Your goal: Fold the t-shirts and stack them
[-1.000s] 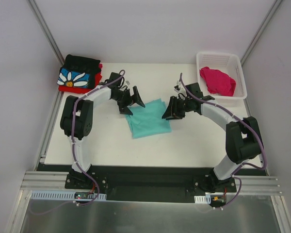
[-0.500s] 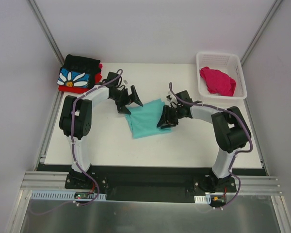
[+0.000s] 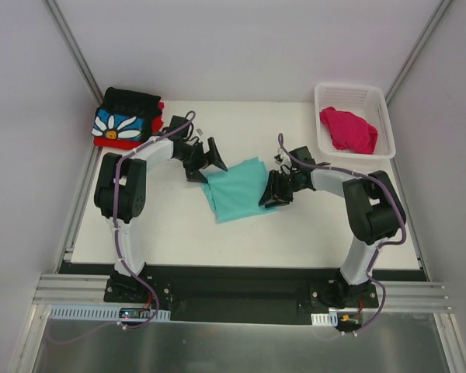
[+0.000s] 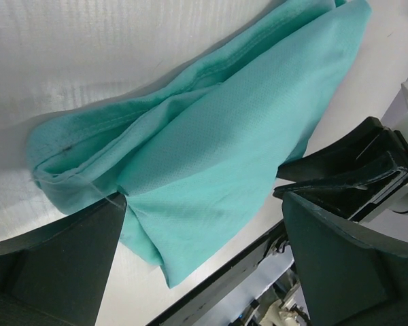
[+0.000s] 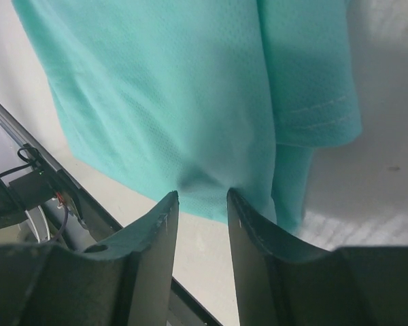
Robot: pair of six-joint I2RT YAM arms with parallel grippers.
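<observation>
The folded mint-teal cotton t-shirt (image 3: 237, 189) lies mid-table on the white tabletop (image 3: 179, 233), between the two arms. It is light, limp cloth: it will sag and unfold if lifted by one point, and its layers can slide over each other. The best hold is probably a pinch through all layers at the thick folded edge or a corner, one gripper on each side, with the bundle kept low.

The left gripper (image 3: 206, 159) stands wide open at the shirt's far-left corner. In its wrist view the fingers straddle the bunched hem and hold nothing. The right gripper (image 3: 273, 194) sits at the near-right edge with its jaws narrowed to a slim gap. Its wrist view shows the tips at the cloth's border, apparently not clamped on it.

Compared with a second ago, the right arm has drawn its elbow in and the gripper has slid from the right edge toward the near-right corner. The shirt looks nudged slightly right, and the left gripper has barely moved.

Elsewhere, the black daisy-print t-shirt (image 3: 124, 120) sits on the red t-shirt (image 3: 109, 141) at the far-left corner, and the crumpled magenta-pink t-shirt (image 3: 348, 128) waits in the white plastic lattice basket (image 3: 349, 88) — still unfolded.
</observation>
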